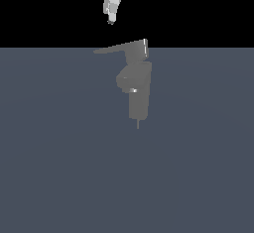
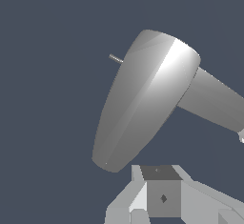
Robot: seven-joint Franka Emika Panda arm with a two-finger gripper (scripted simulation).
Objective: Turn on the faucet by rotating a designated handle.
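Note:
The faucet is a matte grey blocky column with a rounded bulge on its side. On top of it, the handle is a thin flat lever tapering to a point toward the exterior view's left. My gripper hangs above the lever's middle, clearly apart from it, with its fingers together on nothing. In the wrist view the handle fills the middle as a broad tapered grey shape. The faucet runs out from behind it, and my gripper shows at the picture's edge.
A flat blue-grey floor spreads all around the faucet. A thin pin sticks out at the column's foot, and this pin also shows in the wrist view. Black background lies beyond the floor.

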